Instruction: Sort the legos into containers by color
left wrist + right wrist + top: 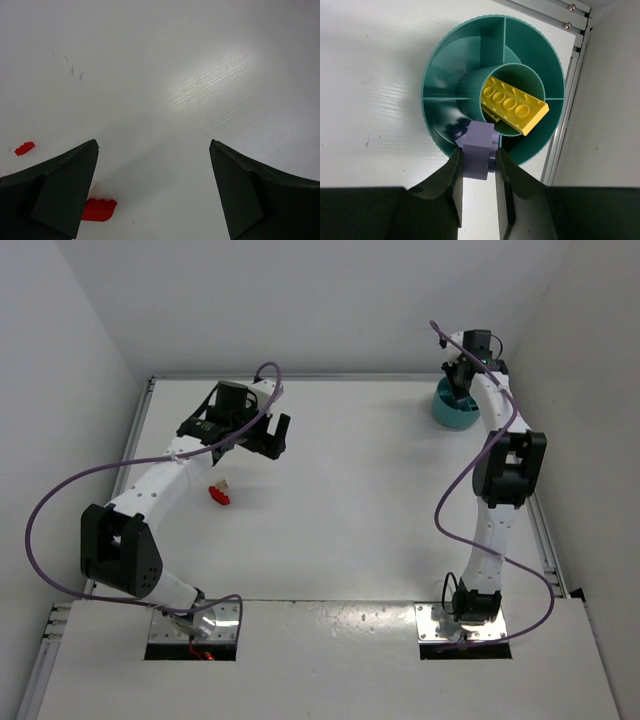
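right gripper [478, 152] clamped on purple brick [480, 145] over tub [437, 65] | yellow brick [515, 105] inside | left gripper [154, 143] apart, red brick [98, 209] beside

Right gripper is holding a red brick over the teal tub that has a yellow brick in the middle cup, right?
The right gripper holds a purple brick, not a red one; the right wrist view shows it. It is over the teal tub, with a yellow brick in the middle cup.
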`<action>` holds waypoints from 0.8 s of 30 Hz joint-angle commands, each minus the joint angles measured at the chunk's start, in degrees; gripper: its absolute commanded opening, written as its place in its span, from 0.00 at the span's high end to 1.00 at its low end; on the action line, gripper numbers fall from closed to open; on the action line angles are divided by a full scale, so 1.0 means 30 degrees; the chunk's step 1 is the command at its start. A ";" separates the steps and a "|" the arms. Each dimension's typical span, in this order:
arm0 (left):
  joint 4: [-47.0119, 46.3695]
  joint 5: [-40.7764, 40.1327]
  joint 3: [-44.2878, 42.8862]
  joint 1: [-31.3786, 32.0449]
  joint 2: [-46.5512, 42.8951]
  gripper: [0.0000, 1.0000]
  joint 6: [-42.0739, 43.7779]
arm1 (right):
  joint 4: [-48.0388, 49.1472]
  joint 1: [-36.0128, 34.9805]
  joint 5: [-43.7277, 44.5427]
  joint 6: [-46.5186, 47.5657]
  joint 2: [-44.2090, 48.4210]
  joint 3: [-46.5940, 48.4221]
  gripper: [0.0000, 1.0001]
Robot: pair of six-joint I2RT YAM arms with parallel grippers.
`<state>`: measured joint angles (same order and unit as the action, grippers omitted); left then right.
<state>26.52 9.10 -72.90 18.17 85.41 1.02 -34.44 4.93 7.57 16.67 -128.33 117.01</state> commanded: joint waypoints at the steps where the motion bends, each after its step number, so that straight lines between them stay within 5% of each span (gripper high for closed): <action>1: -0.0257 0.0100 -0.0806 -0.0228 -0.0080 0.00 0.0042 | 0.0844 0.0115 0.0405 0.0478 -0.0142 0.0752 0.94; 8: -0.0257 -0.0075 -0.0806 -0.0431 -0.0080 0.00 0.0394 | 0.0844 0.0115 0.0405 0.0480 -0.0142 0.0928 0.66; 13: -0.0257 -0.0427 -0.0630 -0.1075 -0.0314 0.00 0.0599 | 0.0842 0.0115 0.0054 0.0480 0.0590 0.0549 0.56; 24: -0.0081 -0.0193 -0.0103 -0.2454 -0.0314 0.00 0.0394 | -0.0121 -0.0295 -0.1989 -0.0220 0.1528 0.1074 0.59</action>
<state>26.72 8.19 -72.90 12.03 85.41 2.50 -34.54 4.62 5.61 17.69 -128.25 117.32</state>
